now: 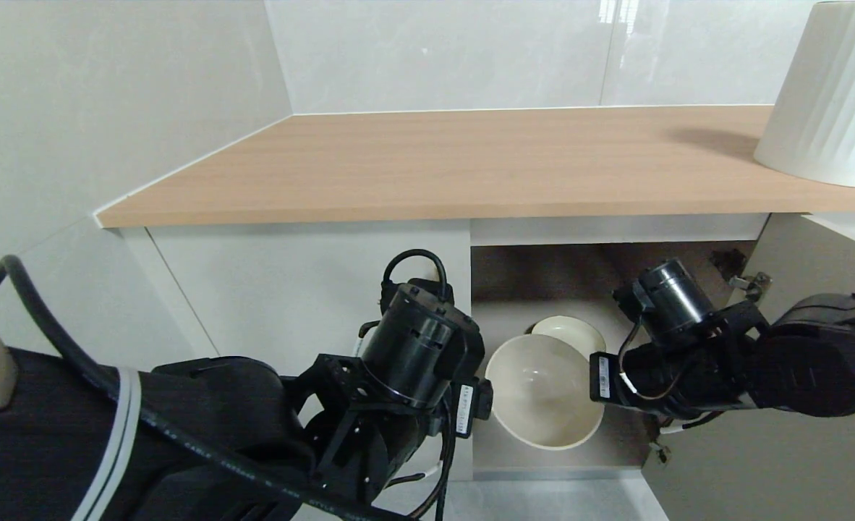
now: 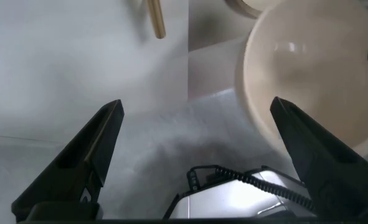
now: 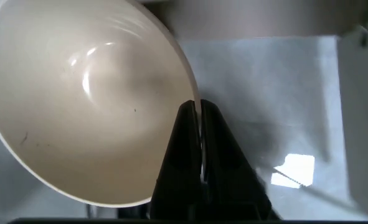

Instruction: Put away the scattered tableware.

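While the right pincer [image 3: 199, 112] is clenched on the rim of a cream bowl [image 1: 543, 394], one finger inside the bowl's wall and the other outside, the bowl hangs tilted in the mouth of an open cabinet [image 1: 514, 456] under the bench [image 1: 471, 159]. Its hollow faces up and towards the robot, and it is bare inside. Whether its lower edge touches the cabinet floor cannot be told.

Deeper in the same compartment, behind the held bowl, lies a smaller pale dish [image 1: 568, 333], partly covered by the bowl's upper rim.

The left pincer [image 2: 196, 107] is released, with its two dark fingers [image 2: 87, 155] spread wide and nothing between them. It hangs low in front of the cabinet, just beside the bowl's left side. One finger sits close to the rim, though contact cannot be made out.

To the left of the opening is a closed door [image 1: 304, 289], white and flat. To the right the open door [image 1: 796, 449] is swung outward, with a metal hinge [image 1: 753, 281] at its upper inner corner.

On the bench's wooden top, at the far right, stands a white ribbed vessel [image 1: 832, 101], upright and well apart from the cabinet's contents. Pale glossy wall panels [image 1: 435, 51] rise behind and to the left of the bench.
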Robot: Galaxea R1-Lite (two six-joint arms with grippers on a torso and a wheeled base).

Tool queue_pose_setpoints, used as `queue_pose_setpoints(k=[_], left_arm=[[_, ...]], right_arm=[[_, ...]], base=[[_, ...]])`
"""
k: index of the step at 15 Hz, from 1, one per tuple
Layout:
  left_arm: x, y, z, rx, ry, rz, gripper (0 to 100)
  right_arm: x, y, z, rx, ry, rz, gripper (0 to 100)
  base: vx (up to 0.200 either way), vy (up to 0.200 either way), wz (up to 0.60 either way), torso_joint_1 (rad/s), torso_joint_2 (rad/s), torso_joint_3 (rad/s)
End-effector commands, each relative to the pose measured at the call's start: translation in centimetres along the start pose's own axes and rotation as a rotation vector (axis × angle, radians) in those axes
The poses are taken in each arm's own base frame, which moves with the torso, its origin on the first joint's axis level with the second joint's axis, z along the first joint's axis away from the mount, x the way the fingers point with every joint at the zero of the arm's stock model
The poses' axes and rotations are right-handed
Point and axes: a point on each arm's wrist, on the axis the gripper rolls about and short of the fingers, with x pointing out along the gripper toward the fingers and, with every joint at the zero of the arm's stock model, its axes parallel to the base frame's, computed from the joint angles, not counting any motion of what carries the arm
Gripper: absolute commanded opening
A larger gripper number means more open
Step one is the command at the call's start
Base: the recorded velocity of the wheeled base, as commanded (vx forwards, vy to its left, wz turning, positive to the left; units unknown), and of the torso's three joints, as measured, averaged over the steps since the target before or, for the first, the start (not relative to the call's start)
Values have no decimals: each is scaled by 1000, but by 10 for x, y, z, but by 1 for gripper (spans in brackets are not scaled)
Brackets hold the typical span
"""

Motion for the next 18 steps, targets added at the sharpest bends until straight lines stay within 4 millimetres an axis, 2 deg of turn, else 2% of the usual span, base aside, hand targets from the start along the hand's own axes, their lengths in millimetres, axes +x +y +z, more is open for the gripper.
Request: queue_pose_setpoints(k=[1,3,4,6,10,14,18], left_arm=[[-2,1,2,-5,-6,-1,100],[-2,1,2,-5,-7,1,100],[-2,1,2,-5,-7,1,100],[-2,1,2,-5,-7,1,100],[0,1,1,-4,-3,3,100],[2,1,0,-1,2,5,100],[2,1,0,-1,2,5,100]], right_arm=[[31,-12,8,103,0,-108,0],[48,-21,19,193,-30,-149,0],[48,-22,20,198,-33,-150,0],[69,-29,35,306,-141,-140,0],[83,-31,51,332,-217,-119,0],[103,-41,68,371,-252,-145,0],[120,-50,73,387,-266,-187,0]], base=[[0,0,0,0,0,0],[0,0,0,0,0,0],[0,0,0,0,0,0],[0,0,0,0,0,0],[0,0,0,0,0,0],[0,0,0,0,0,0],[0,0,0,0,0,0]])
